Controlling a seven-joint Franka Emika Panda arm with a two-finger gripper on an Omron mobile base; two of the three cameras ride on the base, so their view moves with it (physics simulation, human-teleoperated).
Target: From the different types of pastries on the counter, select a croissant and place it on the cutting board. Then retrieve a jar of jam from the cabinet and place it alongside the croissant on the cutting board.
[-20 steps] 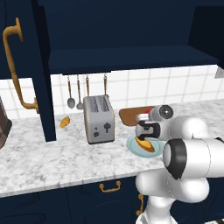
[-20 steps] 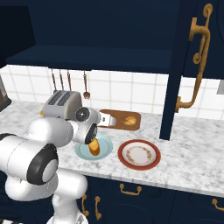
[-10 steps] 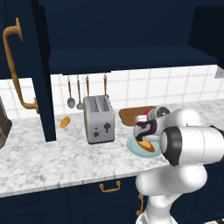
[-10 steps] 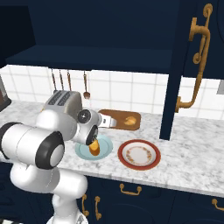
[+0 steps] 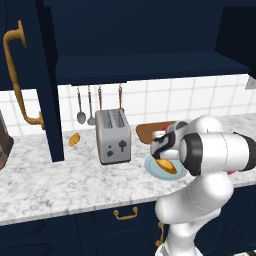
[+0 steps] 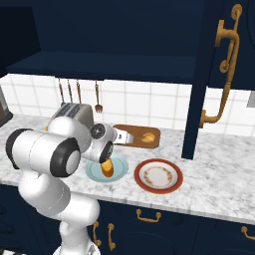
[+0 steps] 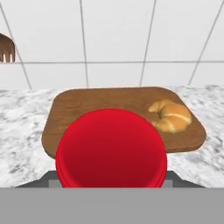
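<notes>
Marbled worktop (image 6: 214, 184) is carrying the board, the plates and the toaster. Toward its back edge the cutting board (image 7: 87, 107) is lying flat, the croissant (image 7: 170, 116) sitting near the board's right edge. Our gripper (image 7: 111, 177) is clutching a red-lidded jam jar (image 7: 111, 151) and hanging over the board's front edge.

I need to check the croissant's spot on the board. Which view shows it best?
The hand view: the croissant lies large and unobstructed on the board's right part. The right base view shows it as a small tan lump; in the left base view the arm covers that spot.
</notes>
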